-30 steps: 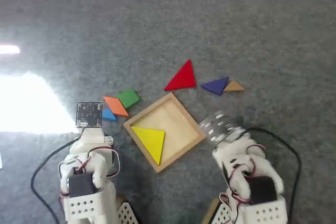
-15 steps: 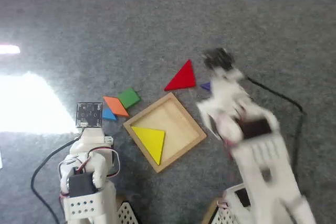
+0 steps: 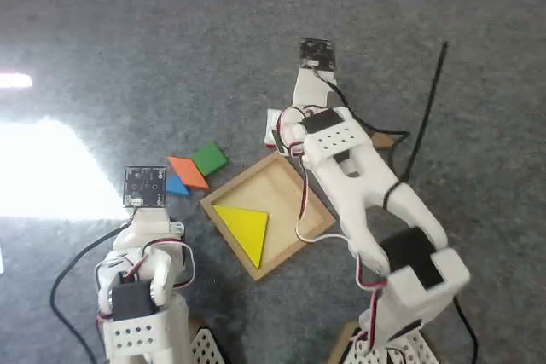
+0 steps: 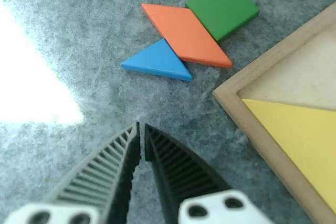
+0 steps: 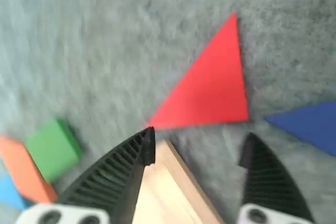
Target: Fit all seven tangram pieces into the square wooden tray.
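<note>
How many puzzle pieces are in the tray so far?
Just one: the yellow triangle lies in the wooden tray. The right hand is open near the red triangle, not gripping it yet. The green square, orange parallelogram, light blue triangle and dark blue triangle lie outside on the grey mat, so most of the job is left.

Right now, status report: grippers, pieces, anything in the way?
Left gripper shut, beside tray. Right gripper open over red triangle; tray corner close by. Yellow triangle in tray.
</note>
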